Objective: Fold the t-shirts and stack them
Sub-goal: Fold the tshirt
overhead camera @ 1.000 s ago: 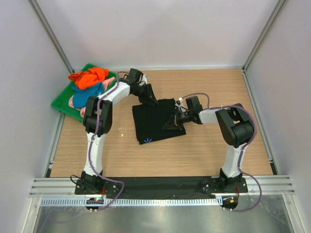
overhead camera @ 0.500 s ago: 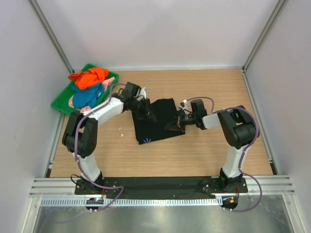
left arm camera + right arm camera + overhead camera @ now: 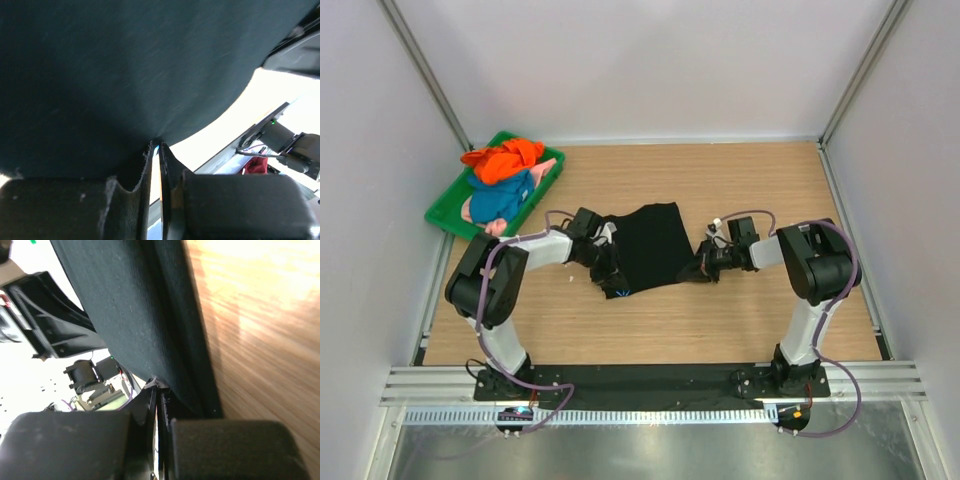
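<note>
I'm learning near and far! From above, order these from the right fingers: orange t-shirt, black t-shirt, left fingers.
1. black t-shirt, pinched by the right fingers.
2. left fingers, across the shirt.
3. orange t-shirt, far back-left.

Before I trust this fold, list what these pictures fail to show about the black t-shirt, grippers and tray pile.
- Top view: left gripper and right gripper tips blend into the large black cloth t-shirt.
- Top view: its light-blue mark is too small to read.
- Top view: the crumpled orange cloth t-shirt hides how many lie in the green plastic tray.
- Left wrist: cloth blocks the table.
</note>
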`<state>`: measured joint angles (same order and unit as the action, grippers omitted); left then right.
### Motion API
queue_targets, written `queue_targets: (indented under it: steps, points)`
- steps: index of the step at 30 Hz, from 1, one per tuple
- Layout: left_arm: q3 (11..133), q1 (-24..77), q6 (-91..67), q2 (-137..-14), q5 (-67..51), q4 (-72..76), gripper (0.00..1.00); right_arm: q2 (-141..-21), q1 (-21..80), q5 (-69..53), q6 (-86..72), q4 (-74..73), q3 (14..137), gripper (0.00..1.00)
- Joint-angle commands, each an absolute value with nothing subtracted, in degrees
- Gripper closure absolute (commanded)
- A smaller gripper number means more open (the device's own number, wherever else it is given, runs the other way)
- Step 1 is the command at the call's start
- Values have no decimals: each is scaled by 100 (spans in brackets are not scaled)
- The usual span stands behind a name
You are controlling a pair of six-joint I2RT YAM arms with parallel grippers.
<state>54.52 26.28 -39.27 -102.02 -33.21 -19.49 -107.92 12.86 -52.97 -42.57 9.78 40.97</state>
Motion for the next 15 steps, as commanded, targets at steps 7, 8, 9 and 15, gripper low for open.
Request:
queue_targets:
  steps: [7, 8, 9, 15]
  points:
    - [5062, 2637, -3981, -9397, -3059, -1845, 89, -10223, 1081, -4747, -4229, -83, 4990, 92]
    - [5158, 2637, -3964, -9291, -3050, -1933, 89, -10117, 1072, -4555, -4036, -497, 5253, 89]
    - [5264, 2628, -3955, -9194, -3050, -2038, 89, -10055, 1081, -4379, -3860, -858, 5856, 84]
    - [6256, 2628, -3762, -8632, -2839, -3014, 88, -10712, 1072, -3340, -2447, -2723, 8133, 61]
